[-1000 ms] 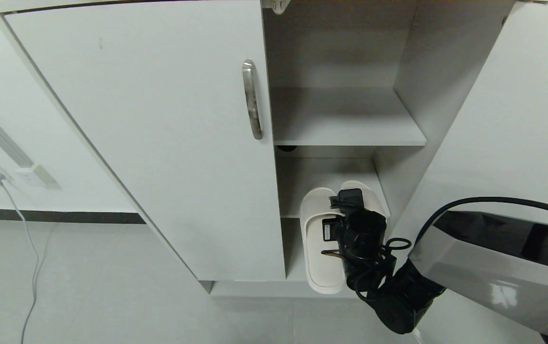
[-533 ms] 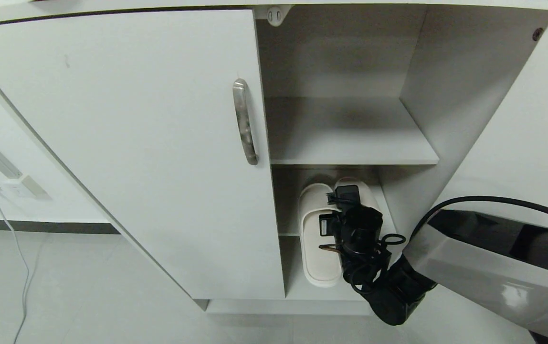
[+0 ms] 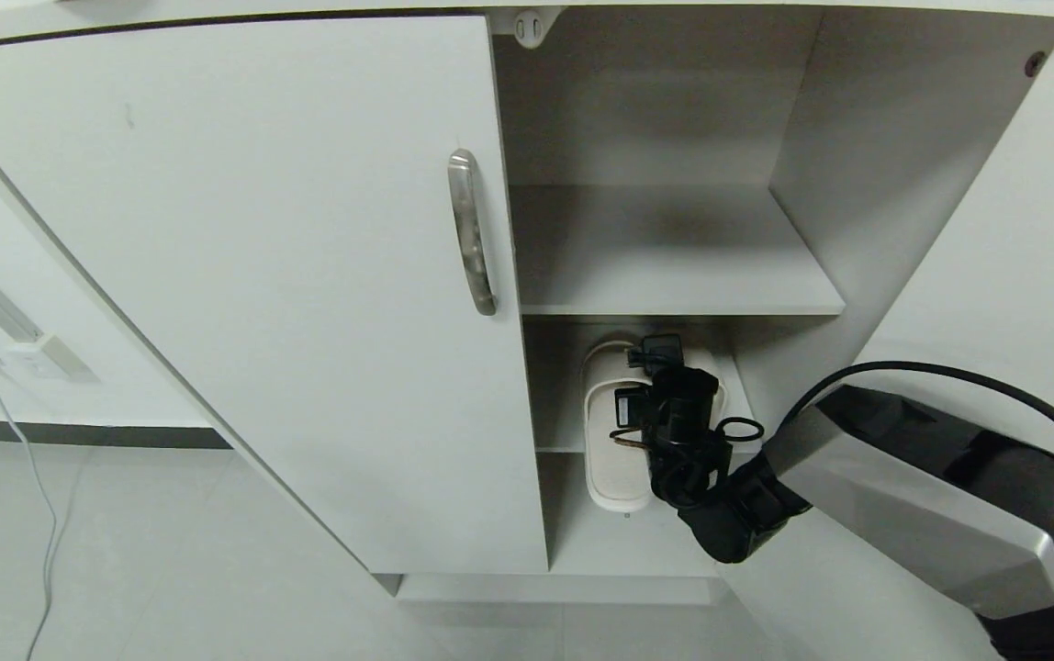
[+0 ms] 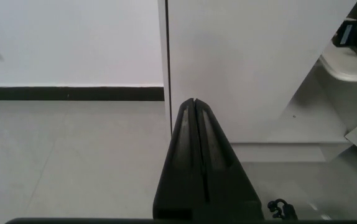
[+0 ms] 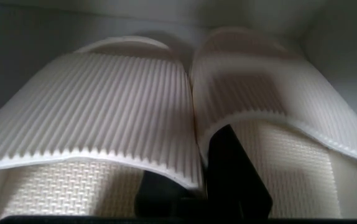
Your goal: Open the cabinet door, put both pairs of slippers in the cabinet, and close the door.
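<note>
The head camera looks forward and down at the cabinet (image 3: 215,229) front from above, taking in the whole of its open side. The left wrist camera sits low over the floor (image 4: 73,162), well back, facing the cabinet along the left gripper (image 4: 194,107). The right wrist camera lies close against the slippers (image 5: 104,112) in the lower compartment; all three views share them.

At the frame's centre, the cabinet (image 3: 857,165) has its left door (image 3: 261,257) closed and its right door (image 3: 1023,229) swung open at the right edge. In the lower compartment, under the bare shelf (image 3: 665,248), lies a pair of white slippers (image 3: 614,459). The right gripper (image 3: 654,363) sits on top of them, its arm entering from the lower right.
</note>
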You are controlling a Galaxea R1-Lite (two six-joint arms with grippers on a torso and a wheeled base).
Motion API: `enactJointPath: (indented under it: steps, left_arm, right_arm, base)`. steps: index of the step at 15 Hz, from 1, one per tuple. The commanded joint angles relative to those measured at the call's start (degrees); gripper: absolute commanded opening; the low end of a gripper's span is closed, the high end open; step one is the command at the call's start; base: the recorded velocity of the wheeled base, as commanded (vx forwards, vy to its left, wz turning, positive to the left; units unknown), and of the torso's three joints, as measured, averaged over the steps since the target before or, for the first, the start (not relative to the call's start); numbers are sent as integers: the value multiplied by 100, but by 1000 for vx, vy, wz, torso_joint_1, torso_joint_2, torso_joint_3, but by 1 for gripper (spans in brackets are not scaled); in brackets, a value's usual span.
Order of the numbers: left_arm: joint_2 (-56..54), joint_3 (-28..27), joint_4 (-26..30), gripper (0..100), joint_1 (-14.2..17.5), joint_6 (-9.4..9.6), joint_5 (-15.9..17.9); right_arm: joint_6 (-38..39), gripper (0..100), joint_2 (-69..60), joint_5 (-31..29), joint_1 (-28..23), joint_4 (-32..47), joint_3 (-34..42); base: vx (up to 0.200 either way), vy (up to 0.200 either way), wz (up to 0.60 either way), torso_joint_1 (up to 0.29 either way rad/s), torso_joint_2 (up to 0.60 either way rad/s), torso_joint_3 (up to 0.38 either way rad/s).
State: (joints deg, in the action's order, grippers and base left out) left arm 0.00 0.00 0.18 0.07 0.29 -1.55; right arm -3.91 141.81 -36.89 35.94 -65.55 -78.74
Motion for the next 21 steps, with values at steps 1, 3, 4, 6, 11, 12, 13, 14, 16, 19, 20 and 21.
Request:
enactJointPath:
  steps: [1, 3, 4, 6, 11, 12, 13, 14, 16, 19, 20, 21]
  left_arm:
    - [9, 0, -1, 0, 1, 6, -3]
    - [9, 0, -1, 0, 1, 6, -3]
    - [9, 0, -1, 0, 1, 6, -3]
    - [9, 0, -1, 0, 1, 6, -3]
    - [9, 0, -1, 0, 1, 6, 5]
    - [9, 0, -1, 0, 1, 6, -3]
    - [9, 0, -1, 0, 1, 6, 5]
    - [9, 0, -1, 0, 1, 6, 5]
    - [9, 0, -1, 0, 1, 6, 5]
    - [9, 0, -1, 0, 1, -3, 5]
    - [9, 0, -1, 0, 1, -3, 5]
    - [9, 0, -1, 0, 1, -3, 5]
  right_arm:
    - [5, 0, 136, 50, -69, 209, -414]
    - [5, 0, 250, 59, -148, 420, -915]
    - [13, 0, 294, 85, -175, 570, -1073]
    - [13, 0, 391, 147, -210, 693, -1311]
    - [13, 0, 584, 279, -324, 904, -1653]
    - [13, 0, 584, 288, -342, 947, -1662]
    - [13, 0, 593, 288, -359, 947, -1706]
    - [13, 0, 619, 288, -368, 965, -1724]
    - [13, 100, 655, 288, -377, 991, -1733]
    - [13, 100, 646, 288, -368, 1114, -1618]
    - [5, 100, 619, 288, -359, 1079, -1530]
    - [5, 100, 540, 288, -342, 1027, -1407]
  base:
    - [0, 0, 0, 0, 0, 0]
    - [0, 0, 0, 0, 0, 0]
    - [0, 0, 0, 0, 0, 0]
    - [0, 0, 0, 0, 0, 0]
    - [0, 0, 0, 0, 0, 0]
    - [0, 0, 0, 0, 0, 0]
    - [0, 0, 0, 0, 0, 0]
    - [0, 0, 0, 0, 0, 0]
    - [0, 0, 0, 0, 0, 0]
    - [0, 0, 0, 0, 0, 0]
    - [0, 0, 0, 0, 0, 0]
    - [0, 0, 0, 0, 0, 0]
